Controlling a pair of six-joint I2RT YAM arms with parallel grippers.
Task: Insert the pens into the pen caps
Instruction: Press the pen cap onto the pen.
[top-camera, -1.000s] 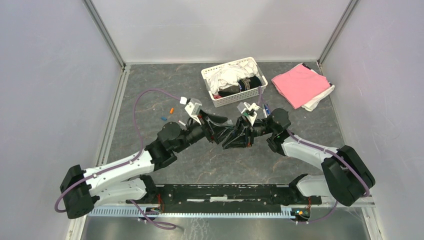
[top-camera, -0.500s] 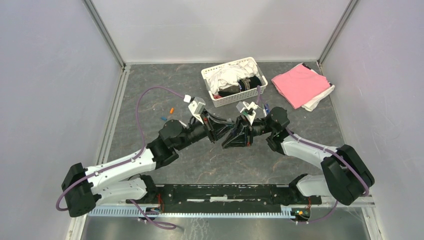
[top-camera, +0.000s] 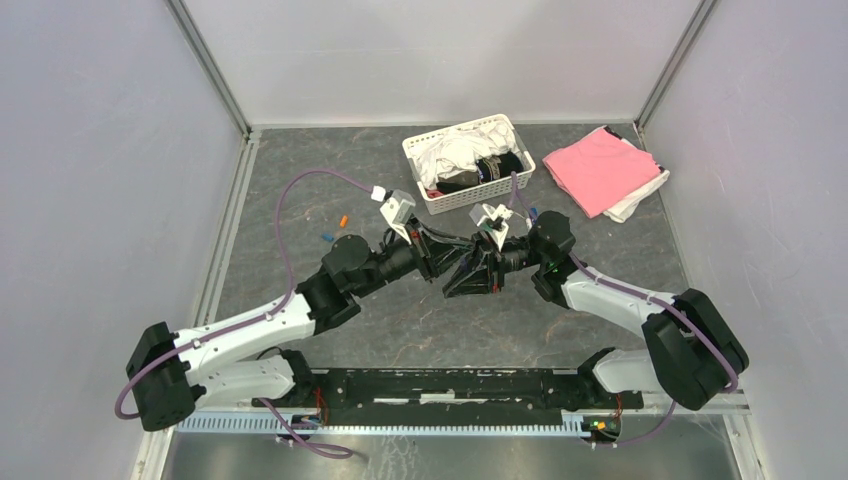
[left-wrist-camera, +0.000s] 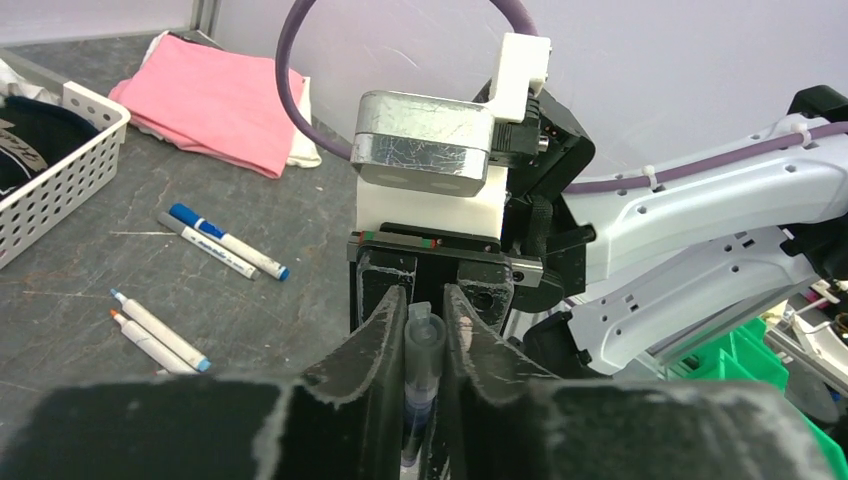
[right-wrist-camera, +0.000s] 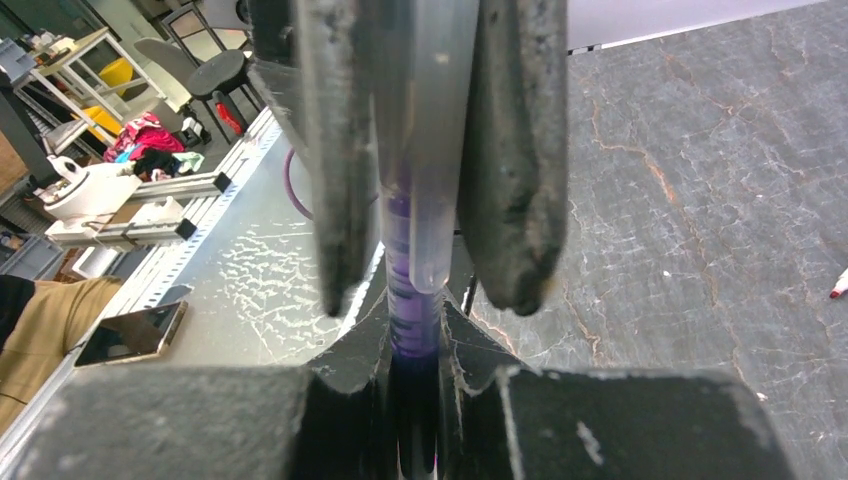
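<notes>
- Left gripper (left-wrist-camera: 424, 308): its fingers (right-wrist-camera: 515, 150) are clenched on the dark pen (right-wrist-camera: 409, 285), pressing both sides of the pale translucent section. Whether that section is a cap or part of the barrel cannot be told.
- Right gripper (right-wrist-camera: 413, 318): fingers clenched on the violet-dark end of the same pen. The two grippers face each other tip to tip, so the pen runs straight along their shared axis.
- Position of the held pen: lifted off the desk (top-camera: 420, 320), mid-field between the two arms in the overhead view and well apart from the other items.
- Reason for the pose (judgement): gripping opposite ends along one line lets each arm push against the other. This suits seating a pen in its cap without bending it.
- Other pens: a blue-ended pen (left-wrist-camera: 225, 240) and a pair of white pens (left-wrist-camera: 155, 330) lie flat on the desk beside the basket (left-wrist-camera: 95, 140), within the right arm's reach and untouched.
- Loose caps (top-camera: 343, 220): small orange and blue pieces lie on the left arm's side, away from those pens. Each arm would therefore fetch one half of a pairing.
- Progress (judgement): one pen in hand, several on the desk uncapped; the task appears early.
- Pink cloth (top-camera: 600, 165): folded at the far right, not involved.
</notes>
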